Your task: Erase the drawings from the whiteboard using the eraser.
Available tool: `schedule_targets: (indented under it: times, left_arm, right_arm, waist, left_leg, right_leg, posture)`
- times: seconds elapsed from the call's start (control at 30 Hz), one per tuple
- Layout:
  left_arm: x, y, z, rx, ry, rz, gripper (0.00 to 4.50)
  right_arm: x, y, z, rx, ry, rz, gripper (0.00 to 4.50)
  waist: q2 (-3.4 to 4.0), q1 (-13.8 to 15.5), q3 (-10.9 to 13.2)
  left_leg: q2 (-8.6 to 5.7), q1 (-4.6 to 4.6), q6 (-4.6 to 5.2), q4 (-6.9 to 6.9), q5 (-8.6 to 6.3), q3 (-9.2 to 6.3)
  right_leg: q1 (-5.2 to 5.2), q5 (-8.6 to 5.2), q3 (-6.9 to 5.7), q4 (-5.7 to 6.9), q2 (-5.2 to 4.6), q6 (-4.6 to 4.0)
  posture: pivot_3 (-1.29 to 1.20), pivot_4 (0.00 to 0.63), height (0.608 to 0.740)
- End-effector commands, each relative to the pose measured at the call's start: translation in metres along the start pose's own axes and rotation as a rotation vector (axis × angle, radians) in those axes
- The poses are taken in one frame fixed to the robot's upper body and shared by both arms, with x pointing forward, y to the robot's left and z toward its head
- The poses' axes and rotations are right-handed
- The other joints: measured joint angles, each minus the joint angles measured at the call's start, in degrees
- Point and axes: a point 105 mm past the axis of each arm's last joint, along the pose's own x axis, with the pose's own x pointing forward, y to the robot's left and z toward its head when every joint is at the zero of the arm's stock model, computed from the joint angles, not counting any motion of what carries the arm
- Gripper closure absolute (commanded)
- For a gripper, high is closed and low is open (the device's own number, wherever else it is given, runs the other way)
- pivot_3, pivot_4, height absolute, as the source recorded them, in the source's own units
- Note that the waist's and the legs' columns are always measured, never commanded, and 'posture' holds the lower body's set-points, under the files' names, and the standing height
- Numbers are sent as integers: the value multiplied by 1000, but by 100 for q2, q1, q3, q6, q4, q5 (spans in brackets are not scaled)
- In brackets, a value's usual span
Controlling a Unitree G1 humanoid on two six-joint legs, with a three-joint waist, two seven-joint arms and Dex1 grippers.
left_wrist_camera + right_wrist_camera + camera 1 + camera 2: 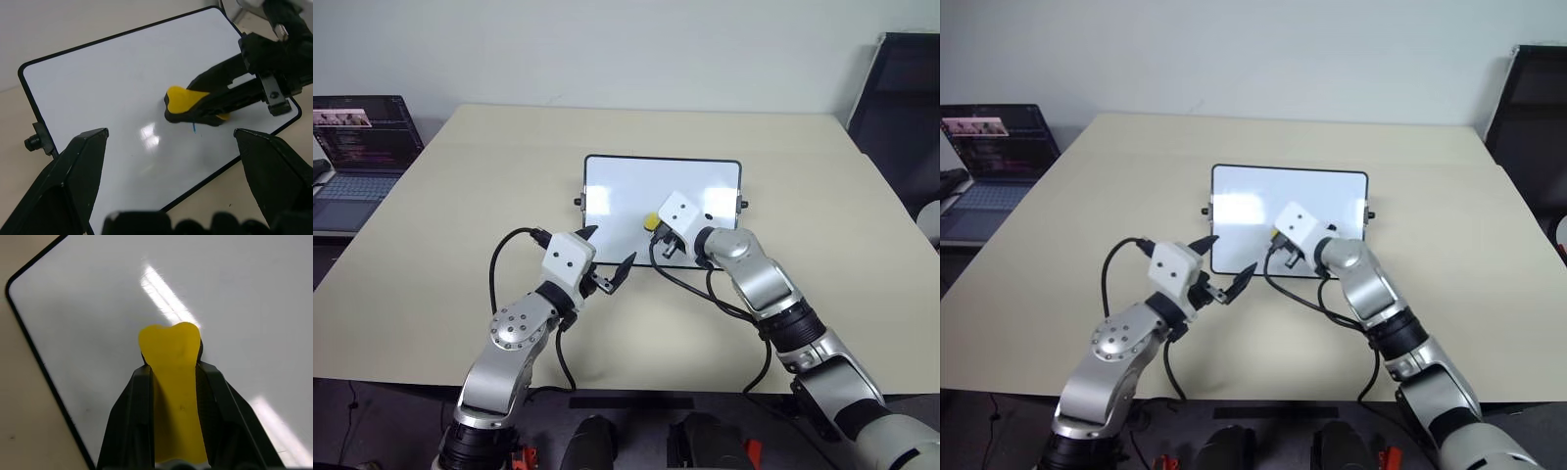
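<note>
The whiteboard [617,191] lies flat on the beige table, black-framed, with small knobs at its sides. My right gripper [658,231] is shut on the yellow eraser [650,222], whose dark underside rests on the board's near middle [98,293]. The eraser [171,357] sits squeezed between the two black fingers [139,396]. Of the drawings, a short blue stroke [194,128] shows just beside the eraser [188,103]; the rest of the board looks white. My left gripper [610,248] hangs open at the board's near left corner, holding nothing.
An open laptop [357,157] stands off the table's far left. A black panel [901,108] is at the far right. The beige table [460,245] spreads wide around the board. Black cables loop from both wrists.
</note>
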Motion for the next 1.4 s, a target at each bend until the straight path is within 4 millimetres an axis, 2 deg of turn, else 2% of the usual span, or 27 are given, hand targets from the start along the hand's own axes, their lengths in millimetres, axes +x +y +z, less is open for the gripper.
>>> schedule_targets:
  times: [0.03, 0.27, 0.4, 0.6, 0.7, 0.83, 1.03, 1.17, 1.27, 1.33, 1.4]
  left_arm:
    - [-3, 2, 17, 37, -55, 17, 0]
    - [0, 1, 18, 38, -60, 8, 0]
    - [1, 0, 17, 37, -62, 2, 0]
    - [2, -1, 17, 36, -66, -5, 0]
    - [3, -1, 17, 34, -69, -8, 0]
    - [3, -1, 18, 34, -70, -6, 0]
    - [1, 1, 17, 38, -65, 2, 0]
    - [0, 3, 17, 39, -62, 8, 0]
    - [-1, 3, 17, 40, -60, 11, 0]
    - [-2, 4, 17, 41, -58, 16, 0]
    - [-3, 4, 16, 41, -56, 20, 0]
  right_arm:
    - [-2, 6, -31, 22, 111, 29, 3640]
    - [-16, -4, -37, 20, 126, 4, 3640]
    - [-28, -21, -35, 18, 114, -59, 3640]
    - [-35, -50, -5, 32, 15, -194, 3640]
    - [-34, -56, 9, 42, -32, -232, 3640]
    - [-28, -55, 19, 45, -56, -234, 3640]
    - [-10, -29, 31, 45, -85, -156, 3640]
    - [2, 2, 14, 29, -44, -52, 3640]
    - [3, 23, -14, -47, 36, 43, 3640]
    - [-1, 27, -34, -85, 94, 74, 3640]
    - [-6, 22, -50, -110, 145, 72, 3640]
  waist:
    - [0, 3, 0]
    - [0, 73, 0]
    - [-3, 143, 1]
    - [-6, 144, 6]
    - [-6, 131, 7]
    - [-6, 119, 7]
    - [-5, 45, 8]
    - [-5, 41, 8]
    - [-6, 56, 8]
    - [-6, 68, 7]
    - [-6, 91, 7]
  left_leg:
    - [0, 0, 0, 0, 0, 0]
    - [-1, -4, 0, -17, 0, -2]
    - [-10, -11, 0, -36, 0, -3]
    - [-13, -14, 0, -44, 0, -4]
    - [-12, -14, 0, -49, 0, -2]
    - [-12, -25, -1, -67, 0, 3]
    - [-9, -24, -3, -76, -2, 10]
    - [-9, -24, -3, -76, -2, 9]
    - [-11, -23, -3, -76, -2, 8]
    - [-11, -20, -3, -74, -2, 6]
    - [-10, -11, -2, -71, -1, 3]
  right_leg:
    - [2, -2, 1, -4, 0, 5]
    - [4, 2, -1, -35, -1, 5]
    - [2, 6, -7, -53, -12, -1]
    - [0, 6, -8, -57, -15, 0]
    - [-4, 5, -7, -57, -14, 0]
    - [-24, 5, -4, -57, -14, -2]
    - [-30, 4, 1, -56, -13, -5]
    - [-30, 4, -1, -55, -12, -5]
    - [-27, 4, -1, -57, -13, -5]
    - [-23, 3, -4, -57, -13, -4]
    - [-13, 3, -5, -56, -13, -4]
  posture:
    - [0, 150, 740]
    - [0, 150, 740]
    - [0, 150, 740]
    - [0, 150, 740]
    - [0, 150, 740]
    - [0, 150, 740]
    - [0, 150, 740]
    - [0, 150, 740]
    - [0, 150, 740]
    - [0, 150, 740]
    - [0, 150, 740]
